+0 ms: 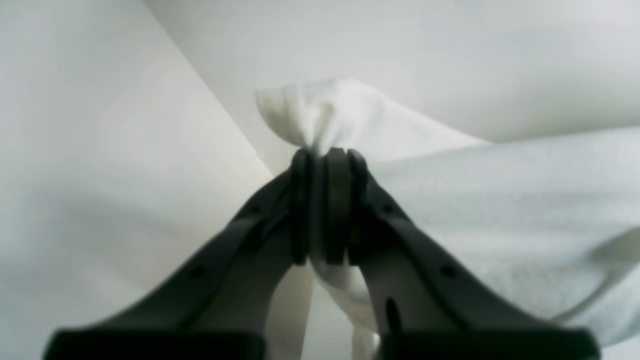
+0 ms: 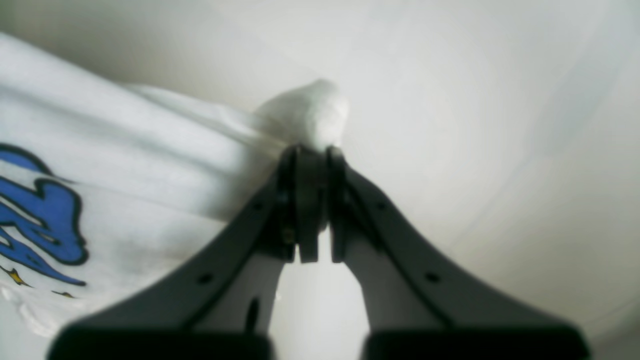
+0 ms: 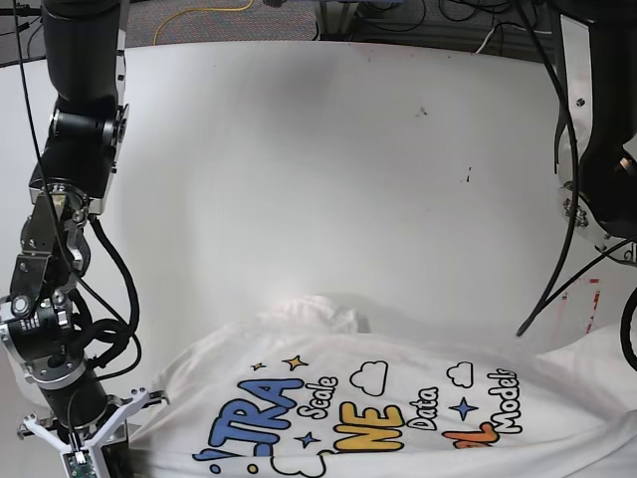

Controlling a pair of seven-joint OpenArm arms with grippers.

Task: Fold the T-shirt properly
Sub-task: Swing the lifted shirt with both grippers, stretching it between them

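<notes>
The T-shirt [image 3: 398, 398] hangs between the two grippers, print showing, above the near part of the white table [image 3: 328, 159]. Judged from here, uneven pulling could skew the fold or slip a thin pinch loose. The left gripper [image 1: 325, 160] has its jaws closed tight on a bunched corner; the right gripper [image 2: 312, 152] likewise clamps a small wad of cloth.
</notes>
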